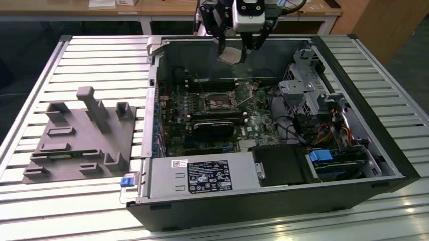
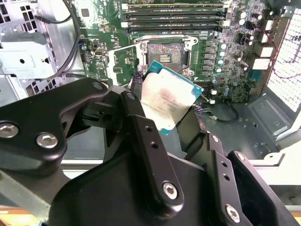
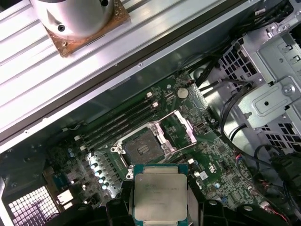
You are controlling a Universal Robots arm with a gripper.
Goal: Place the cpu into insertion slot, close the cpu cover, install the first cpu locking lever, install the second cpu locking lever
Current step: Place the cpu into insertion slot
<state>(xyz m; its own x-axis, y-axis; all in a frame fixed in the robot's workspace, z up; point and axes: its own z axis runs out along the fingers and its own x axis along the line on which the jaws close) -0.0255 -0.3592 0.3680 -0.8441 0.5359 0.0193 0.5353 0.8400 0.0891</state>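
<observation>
My gripper (image 1: 234,50) hangs over the motherboard in the open computer case (image 1: 375,150), shut on the cpu (image 1: 232,55). In both wrist views the cpu (image 2: 170,100) (image 3: 160,192) is a flat square chip with a silvery top and a green edge, pinched by its sides between the black fingers (image 2: 135,88). The insertion slot (image 3: 141,148) (image 2: 164,52) (image 1: 218,104) lies bare on the green motherboard, below and apart from the chip. The cpu cover (image 3: 181,126) (image 2: 123,62) is a silvery frame swung open beside the slot. I cannot tell the locking levers apart from the socket frame.
Memory slots (image 2: 174,18) run along both sides of the socket. A metal drive cage (image 1: 305,95) with cables fills the exterior view's right of the case. The power supply (image 1: 201,175) sits at the front. A grey parts fixture (image 1: 80,135) stands on the slatted table (image 1: 100,55).
</observation>
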